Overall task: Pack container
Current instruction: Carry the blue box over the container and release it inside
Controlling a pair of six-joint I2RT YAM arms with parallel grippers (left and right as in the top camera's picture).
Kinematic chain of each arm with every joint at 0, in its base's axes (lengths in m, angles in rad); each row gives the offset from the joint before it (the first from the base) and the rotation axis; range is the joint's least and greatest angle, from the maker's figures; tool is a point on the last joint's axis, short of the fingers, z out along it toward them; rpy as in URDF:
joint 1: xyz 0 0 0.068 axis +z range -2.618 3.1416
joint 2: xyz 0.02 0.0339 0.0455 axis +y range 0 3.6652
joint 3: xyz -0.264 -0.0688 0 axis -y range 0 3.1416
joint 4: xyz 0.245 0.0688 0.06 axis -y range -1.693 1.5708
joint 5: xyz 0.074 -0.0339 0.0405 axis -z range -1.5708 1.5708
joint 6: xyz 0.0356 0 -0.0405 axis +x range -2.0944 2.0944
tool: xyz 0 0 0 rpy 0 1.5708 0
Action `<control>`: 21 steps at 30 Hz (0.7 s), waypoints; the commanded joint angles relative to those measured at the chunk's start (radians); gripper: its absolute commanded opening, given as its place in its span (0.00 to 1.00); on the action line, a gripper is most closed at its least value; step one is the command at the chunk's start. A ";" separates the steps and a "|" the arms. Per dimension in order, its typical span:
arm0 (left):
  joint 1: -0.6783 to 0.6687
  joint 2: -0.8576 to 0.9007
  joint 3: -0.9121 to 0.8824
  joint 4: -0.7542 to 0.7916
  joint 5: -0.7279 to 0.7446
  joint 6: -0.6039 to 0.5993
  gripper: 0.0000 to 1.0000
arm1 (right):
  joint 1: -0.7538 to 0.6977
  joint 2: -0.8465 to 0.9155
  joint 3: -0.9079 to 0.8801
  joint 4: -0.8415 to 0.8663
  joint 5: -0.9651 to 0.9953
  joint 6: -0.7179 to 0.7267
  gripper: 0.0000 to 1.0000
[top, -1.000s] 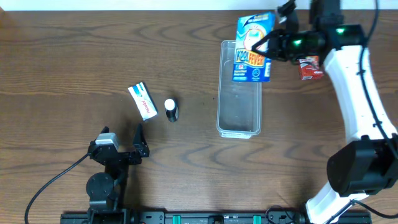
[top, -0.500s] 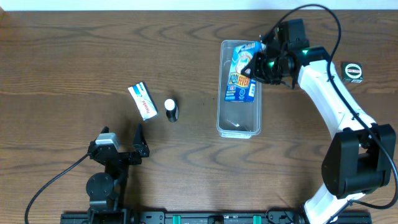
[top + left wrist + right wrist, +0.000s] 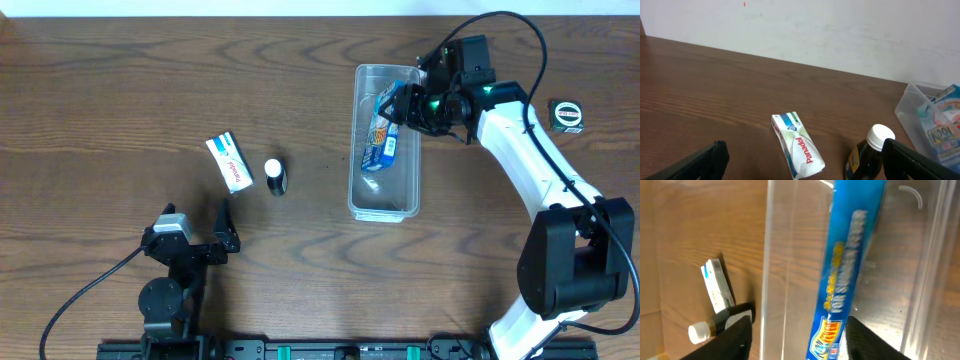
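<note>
- Blue packet [image 3: 840,280] between the right gripper's [image 3: 799,337] fingers [image 3: 735,340]: both ends run off frame, lettering smeared.
- Dark bottle [image 3: 867,157] beside the left gripper [image 3: 805,152]: bottom cut off, label unreadable.
- Container [image 3: 920,112] beyond it: right edge cuts it.
- Small black object [image 3: 566,115] past the right arm [image 3: 530,140]: too small to name.

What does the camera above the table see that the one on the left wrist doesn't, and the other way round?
Only the overhead view: the right claw poised over the tub's far end, the whole white right arm, and a small black object near the table's right edge.
Only the left wrist view: more than a strip of the pale wall behind the table.
Both: the Panadol box, the white-capped dark bottle, the clear container, and the blue packet inside it.
</note>
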 commanded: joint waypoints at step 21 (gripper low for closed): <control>0.006 -0.003 -0.026 -0.016 0.007 0.009 0.98 | -0.024 -0.003 0.296 -0.259 0.192 -0.170 0.55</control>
